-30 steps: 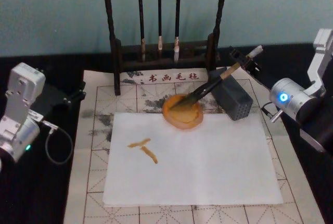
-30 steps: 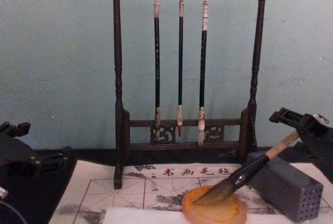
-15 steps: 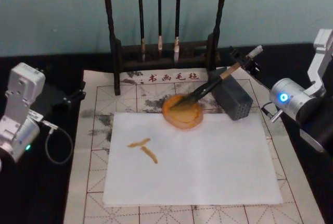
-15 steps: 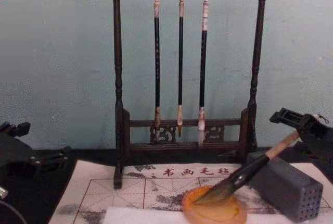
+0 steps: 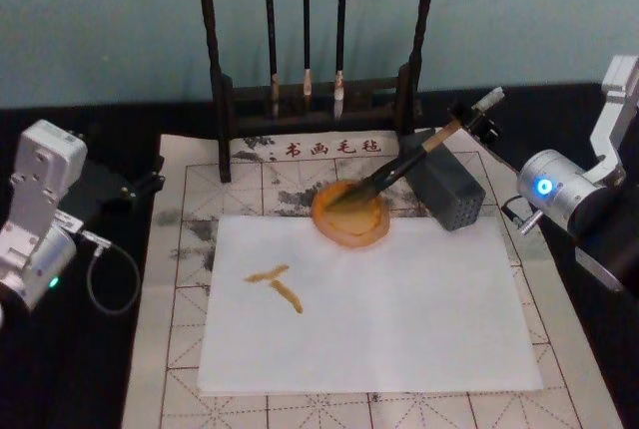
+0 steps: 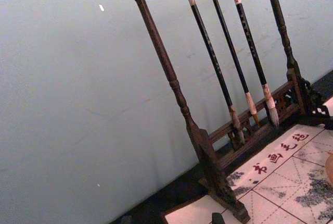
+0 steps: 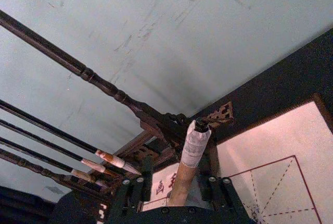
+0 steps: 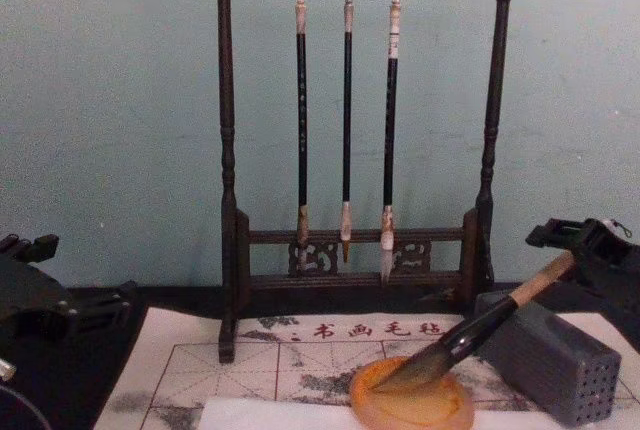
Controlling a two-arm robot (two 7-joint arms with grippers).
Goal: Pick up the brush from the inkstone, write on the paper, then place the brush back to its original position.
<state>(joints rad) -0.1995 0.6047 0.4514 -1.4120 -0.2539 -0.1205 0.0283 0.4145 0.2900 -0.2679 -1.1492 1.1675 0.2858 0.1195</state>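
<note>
**Operator:** Where is the brush lying?

**Helper:** You are looking at the brush (image 5: 399,165) lying tilted. Its hairy tip is resting in the inkstone (image 5: 344,236), the round orange dish. Its handle is leaning on the top of the grey block (image 5: 451,193) just beside the dish, and its whitish end is sticking up past the block.

**Operator:** Is my right gripper holding it?

**Helper:** Your right gripper (image 5: 469,120) is sitting around that whitish end, behind the block. In the right wrist view its fingers (image 7: 132,188) are standing spread, one on each side of the handle, and a little gap is showing on both sides. So it is opened wide enough for the handle and is not squeezing anything.

**Operator:** What is lying around the dish?

**Helper:** The white paper (image 5: 399,319) is lying in front of the dish, and the dish's front edge is sitting on the paper's top edge. Two brown strokes (image 5: 277,284) are showing on the left part of the paper. The paper is lying on a mat (image 5: 180,349) with a grid. Behind the mat a dark wooden rack (image 8: 228,200) is standing, and three thin brushes (image 8: 346,120) are hanging from it.

**Operator:** And my left gripper?

**Helper:** Your left gripper (image 5: 135,188) is waiting off the left edge of the mat, well apart from the brush.
</note>
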